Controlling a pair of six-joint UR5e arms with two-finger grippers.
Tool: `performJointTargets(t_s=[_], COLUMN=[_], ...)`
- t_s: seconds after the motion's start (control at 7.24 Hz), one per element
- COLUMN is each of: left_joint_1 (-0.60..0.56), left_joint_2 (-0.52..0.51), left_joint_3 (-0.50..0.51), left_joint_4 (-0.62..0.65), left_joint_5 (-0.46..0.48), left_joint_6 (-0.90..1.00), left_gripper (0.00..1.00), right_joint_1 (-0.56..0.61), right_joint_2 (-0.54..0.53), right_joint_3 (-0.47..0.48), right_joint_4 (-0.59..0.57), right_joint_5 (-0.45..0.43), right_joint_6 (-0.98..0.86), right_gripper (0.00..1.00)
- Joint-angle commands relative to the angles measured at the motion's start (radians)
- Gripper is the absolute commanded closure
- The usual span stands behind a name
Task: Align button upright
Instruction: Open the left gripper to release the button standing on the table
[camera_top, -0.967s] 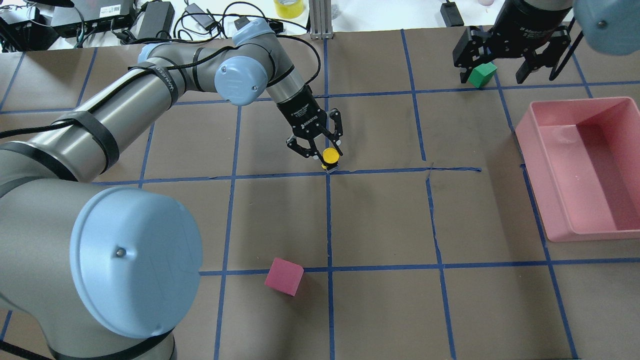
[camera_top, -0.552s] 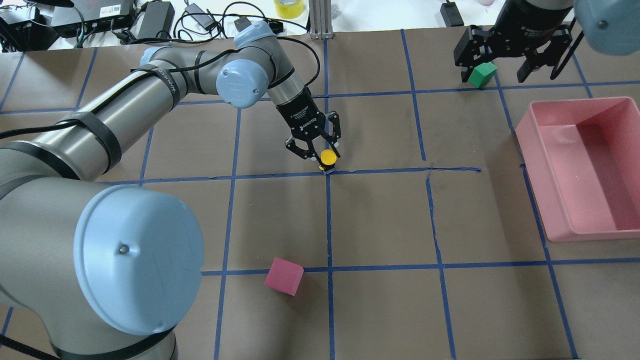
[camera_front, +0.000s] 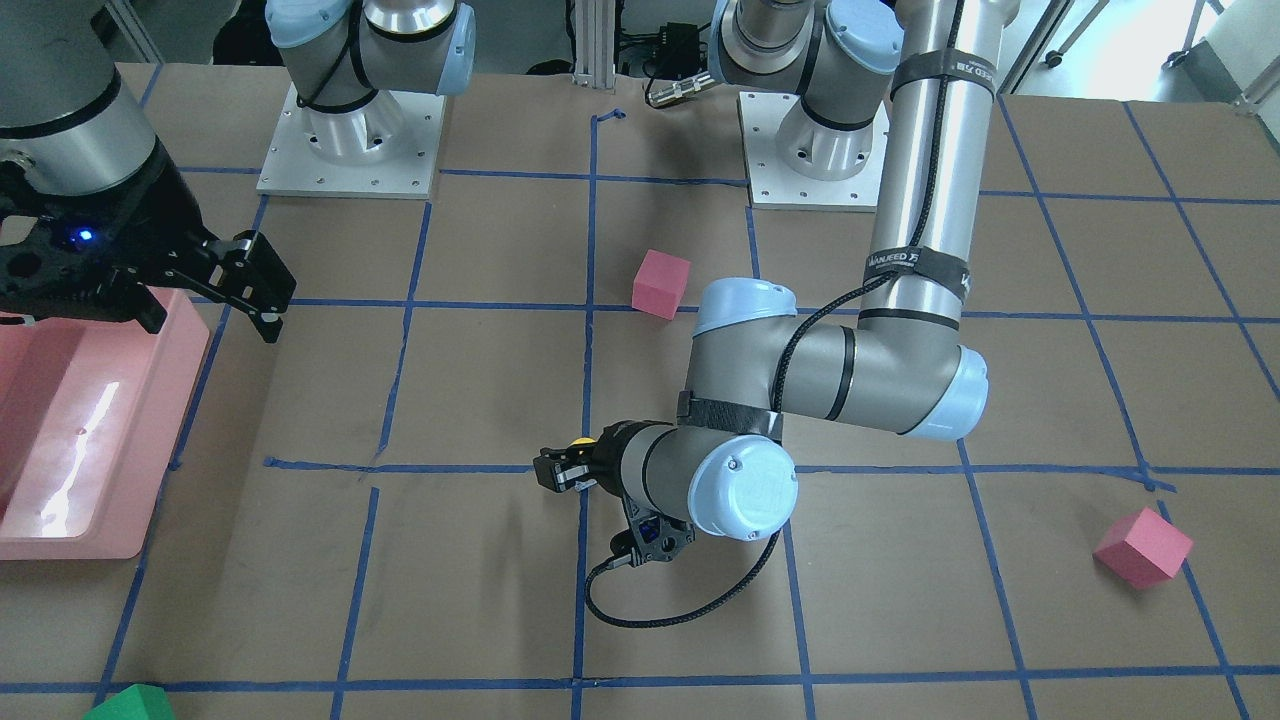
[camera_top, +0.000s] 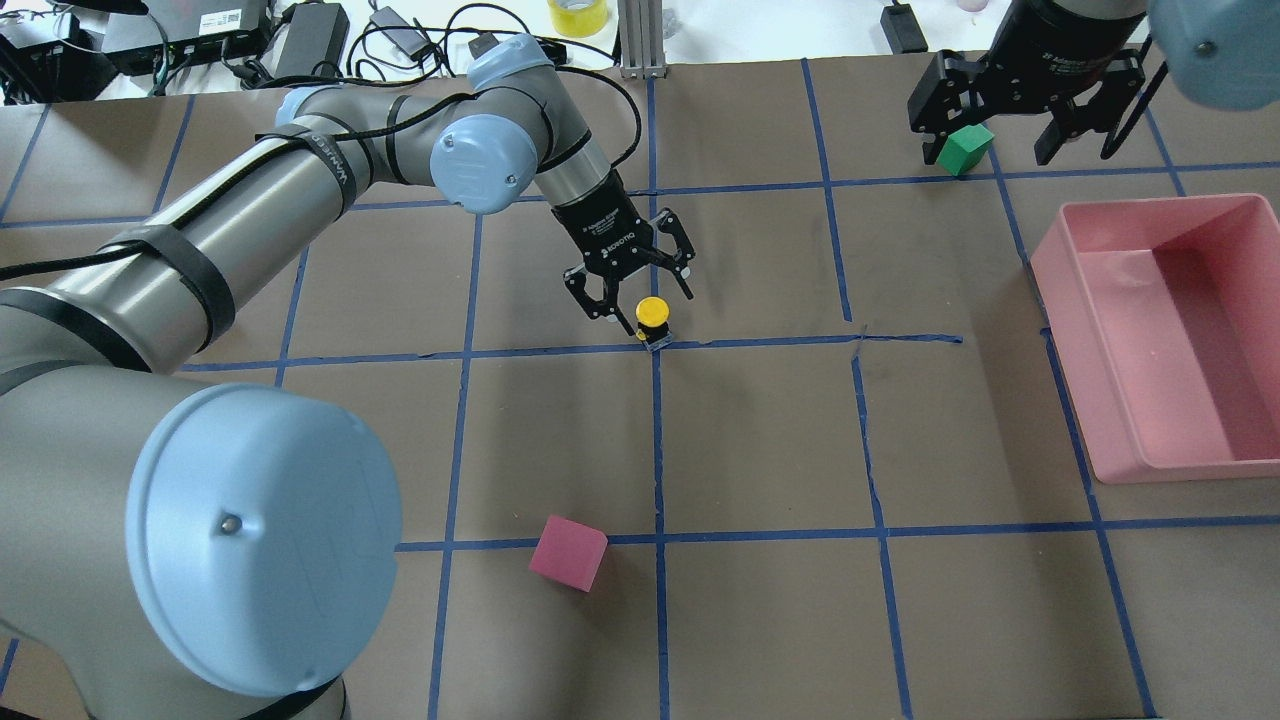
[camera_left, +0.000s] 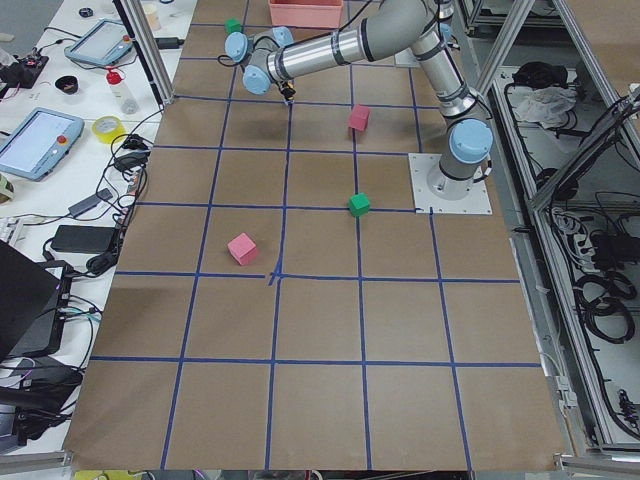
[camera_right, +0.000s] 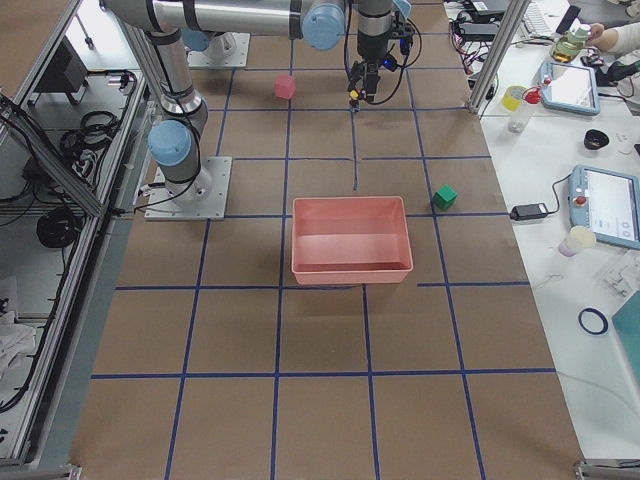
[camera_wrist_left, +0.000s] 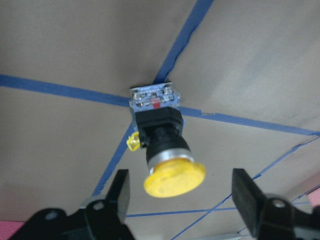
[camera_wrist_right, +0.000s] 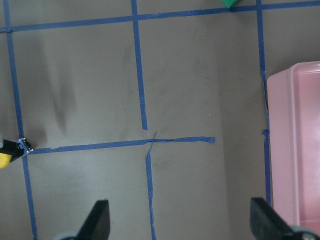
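Observation:
The button (camera_top: 652, 314) stands upright on its white-grey base on a blue tape crossing, yellow cap on top. The left wrist view shows it (camera_wrist_left: 161, 142) free between the fingers, with a gap on each side of the cap. My left gripper (camera_top: 642, 298) is open around the cap, just above it, and touches nothing. From the front the button (camera_front: 578, 441) peeks out behind the left gripper (camera_front: 558, 470). My right gripper (camera_top: 988, 140) is open and empty, high over the table's far right.
A pink bin (camera_top: 1068, 360) stands at the right. A green cube (camera_top: 965, 148) lies under the right gripper. A pink cube (camera_top: 568, 552) lies near the front. Another pink cube (camera_front: 1143, 546) and another green cube (camera_left: 358, 204) lie on the robot's left.
My left gripper was shut on the button's cap and has opened, letting it go. The button stays standing on the tape crossing. The right arm has barely moved.

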Motion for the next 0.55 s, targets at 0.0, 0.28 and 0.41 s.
performJointTargets(t_s=[0.0,0.28,0.41], left_joint_1=[0.005,0.027,0.037], left_joint_2=[0.088,0.253,0.331], left_joint_3=[0.008,-0.007,-0.006], left_joint_4=[-0.02,-0.106,-0.151], left_joint_5=[0.121,0.214,0.261], left_joint_6=[0.019,0.234,0.276], left_gripper=[0.0,0.0,0.0], right_joint_1=[0.001,0.0,0.0], right_joint_2=[0.0,0.001,0.001], right_joint_3=[0.0,0.002,0.0], right_joint_4=[0.004,-0.002,-0.005], right_joint_5=[0.0,0.0,0.0], right_joint_6=[0.0,-0.005,-0.005], right_gripper=[0.0,0.0,0.0])
